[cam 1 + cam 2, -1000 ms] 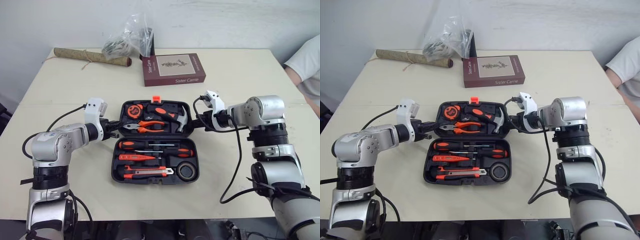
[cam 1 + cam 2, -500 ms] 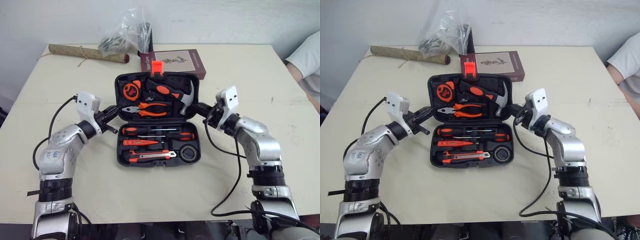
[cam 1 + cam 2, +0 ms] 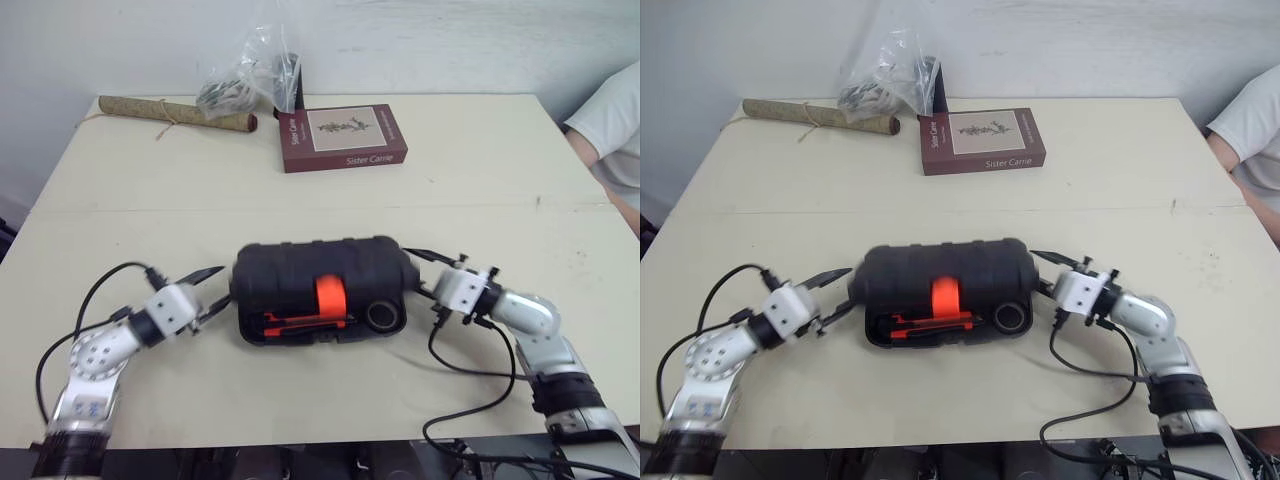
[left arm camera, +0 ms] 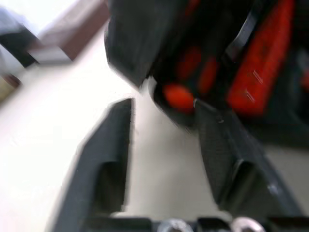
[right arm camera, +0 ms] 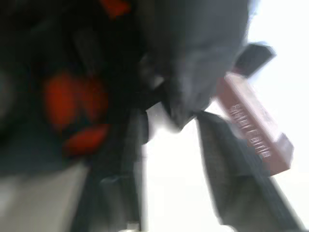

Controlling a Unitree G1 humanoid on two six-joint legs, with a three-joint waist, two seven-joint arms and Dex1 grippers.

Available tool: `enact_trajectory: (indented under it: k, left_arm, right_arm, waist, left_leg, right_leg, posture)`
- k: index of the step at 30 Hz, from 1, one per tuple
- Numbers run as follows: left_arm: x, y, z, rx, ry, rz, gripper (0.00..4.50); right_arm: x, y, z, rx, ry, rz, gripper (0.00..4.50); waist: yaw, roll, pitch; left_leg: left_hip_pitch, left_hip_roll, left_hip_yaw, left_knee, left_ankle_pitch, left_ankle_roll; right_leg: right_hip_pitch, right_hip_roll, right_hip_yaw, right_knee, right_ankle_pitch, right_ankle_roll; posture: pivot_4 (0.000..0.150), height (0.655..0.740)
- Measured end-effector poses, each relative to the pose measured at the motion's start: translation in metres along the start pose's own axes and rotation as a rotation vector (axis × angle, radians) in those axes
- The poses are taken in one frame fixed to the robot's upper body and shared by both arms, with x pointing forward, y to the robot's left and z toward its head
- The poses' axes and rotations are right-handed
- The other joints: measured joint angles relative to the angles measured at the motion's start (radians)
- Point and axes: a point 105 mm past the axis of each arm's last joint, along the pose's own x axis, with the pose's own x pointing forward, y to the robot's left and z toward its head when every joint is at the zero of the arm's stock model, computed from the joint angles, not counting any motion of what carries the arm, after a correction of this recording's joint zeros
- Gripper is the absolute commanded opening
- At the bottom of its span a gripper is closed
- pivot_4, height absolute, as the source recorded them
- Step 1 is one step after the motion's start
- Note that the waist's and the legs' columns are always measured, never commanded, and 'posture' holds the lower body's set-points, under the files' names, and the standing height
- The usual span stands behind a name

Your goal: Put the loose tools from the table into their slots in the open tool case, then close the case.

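The black tool case lies mid-table with its lid partly closed over the base, leaving a wide gap at the front. Through the gap show orange tool handles and a black tape roll. An orange latch hangs on the lid's front. My left gripper sits low at the case's left end, fingers spread apart, nothing held. My right gripper is at the right end, likewise open, with the case's end wall just ahead of its fingers.
A maroon book lies behind the case. A rolled brown mat and a clear plastic bag sit at the back left. A person's sleeve shows at the right edge. Cables trail from both wrists.
The lid has swung from open to partway closed over the base. Both grippers went from shut to open and stayed low beside the case ends. The camera view has shifted.
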Motion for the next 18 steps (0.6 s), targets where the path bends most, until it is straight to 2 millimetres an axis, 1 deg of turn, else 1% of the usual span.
enact_trajectory:
  k: [1,2,3,5,6,8,9,10,11,12,13,14,15,17,18]
  left_arm:
    - [-0.012,-0.001,-0.006,-0.011,0.04,0.003,2.97]
    - [-0.019,-0.002,-0.01,-0.023,0.062,0.006,2.97]
    - [-0.035,-0.002,-0.015,-0.062,0.105,0.02,2.97]
    - [-0.048,0.003,-0.021,-0.114,0.141,0.057,2.97]
    - [-0.052,0.011,-0.019,-0.146,0.141,0.088,2.71]
    - [-0.049,0.021,-0.01,-0.163,0.114,0.104,2.15]
    - [-0.039,0.031,-0.002,-0.181,0.076,0.107,1.69]
    - [-0.032,0.035,0.003,-0.184,0.055,0.104,1.29]
    - [-0.025,0.039,0.007,-0.185,0.039,0.096,0.93]
    - [-0.019,0.04,0.01,-0.186,0.026,0.086,0.43]
    - [-0.008,0.043,0.014,-0.185,0.003,0.071,0.04]
    - [0.005,0.048,0.017,-0.192,-0.02,0.065,0.01]
    - [0.01,0.05,0.018,-0.197,-0.029,0.064,0.01]
    - [0.03,0.054,0.021,-0.197,-0.043,0.039,0.01]
    - [0.044,0.057,0.022,-0.206,-0.043,0.023,0.01]
  right_arm:
    - [-0.011,0.002,-0.003,-0.028,0.024,0.027,3.37]
    - [-0.018,0.007,-0.006,-0.028,0.045,0.054,3.37]
    - [-0.033,0.019,-0.011,0.01,0.082,0.091,3.37]
    - [-0.049,0.026,-0.015,0.097,0.123,0.103,3.37]
    - [-0.057,0.028,-0.013,0.166,0.143,0.12,3.09]
    - [-0.068,0.03,-0.006,0.256,0.155,0.167,2.57]
    - [-0.075,0.033,0.002,0.331,0.161,0.22,2.05]
    - [-0.076,0.035,0.008,0.365,0.163,0.252,1.59]
    - [-0.075,0.036,0.013,0.39,0.157,0.277,1.19]
    - [-0.074,0.038,0.017,0.403,0.15,0.294,0.62]
    - [-0.073,0.043,0.022,0.427,0.149,0.321,0.17]
    - [-0.072,0.048,0.025,0.45,0.151,0.354,0.07]
    - [-0.07,0.051,0.027,0.458,0.148,0.371,0.07]
    - [-0.064,0.059,0.036,0.489,0.131,0.419,0.07]
    - [-0.059,0.063,0.041,0.514,0.128,0.45,0.07]
  waist:
    - [0.001,0.0,0.0]
    - [0.002,0.0,0.0]
    - [0.003,0.0,0.0]
    - [0.007,0.001,0.001]
    - [0.012,0.001,0.001]
    - [0.021,0.002,0.002]
    - [0.029,0.002,0.002]
    - [0.032,0.002,0.002]
    - [0.031,0.002,0.002]
    - [0.032,0.002,0.002]
    - [0.032,0.002,0.002]
    - [0.033,0.002,0.002]
    - [0.033,0.002,0.002]
    - [0.035,0.002,0.002]
    - [0.036,0.002,0.002]
  left_leg:
    - [0.001,0.0,0.0,0.0,0.0,0.0]
    - [0.001,0.0,-0.001,0.0,0.0,0.0]
    - [0.001,0.001,-0.001,0.0,-0.001,0.0]
    - [0.002,0.0,-0.002,-0.001,-0.001,0.0]
    - [0.002,0.0,-0.003,0.0,-0.001,0.0]
    - [0.002,0.0,-0.004,0.001,-0.001,0.001]
    - [0.005,0.0,-0.004,0.001,-0.002,0.001]
    - [0.008,0.0,-0.005,0.0,-0.002,0.001]
    - [0.012,0.0,-0.005,-0.002,-0.003,0.0]
    - [0.015,0.0,-0.005,-0.004,-0.003,0.0]
    - [0.015,0.0,-0.005,-0.006,-0.003,-0.001]
    - [0.015,0.0,-0.005,-0.006,-0.003,-0.001]
    - [0.015,0.0,-0.005,-0.006,-0.003,-0.001]
    - [0.014,0.0,-0.005,-0.006,-0.003,-0.002]
    - [0.014,-0.001,-0.004,-0.005,-0.002,-0.001]
  right_leg:
    - [0.001,0.0,0.0,-0.001,0.0,0.0]
    - [0.002,-0.001,-0.001,-0.001,0.0,0.0]
    - [0.002,-0.002,0.0,-0.002,0.0,0.0]
    - [0.003,-0.003,-0.001,-0.002,0.0,0.0]
    - [0.004,-0.004,-0.001,-0.004,0.0,0.0]
    - [0.005,-0.008,-0.001,-0.003,0.0,-0.001]
    - [0.007,-0.008,-0.002,-0.004,0.0,-0.001]
    - [0.01,-0.008,-0.002,-0.005,0.0,-0.001]
    - [0.014,-0.007,-0.003,-0.007,0.0,-0.001]
    - [0.017,-0.006,-0.004,-0.01,0.0,-0.001]
    - [0.017,-0.005,-0.004,-0.011,0.0,-0.001]
    - [0.017,-0.002,-0.004,-0.01,0.0,-0.001]
    - [0.017,-0.001,-0.004,-0.011,0.0,-0.001]
    - [0.017,0.0,-0.005,-0.01,0.0,-0.001]
    - [0.016,0.001,-0.005,-0.01,0.0,-0.001]
  posture:
    - [0.15,0.74]
    - [0.15,0.74]
    - [0.15,0.74]
    - [0.15,0.74]
    - [0.15,0.74]
    - [0.15,0.74]
    - [0.15,0.74]
    - [0.15,0.74]
    - [0.15,0.74]
    - [0.15,0.74]
    - [0.15,0.74]
    - [0.15,0.74]
    - [0.15,0.74]
    - [0.15,0.74]
    - [0.15,0.74]
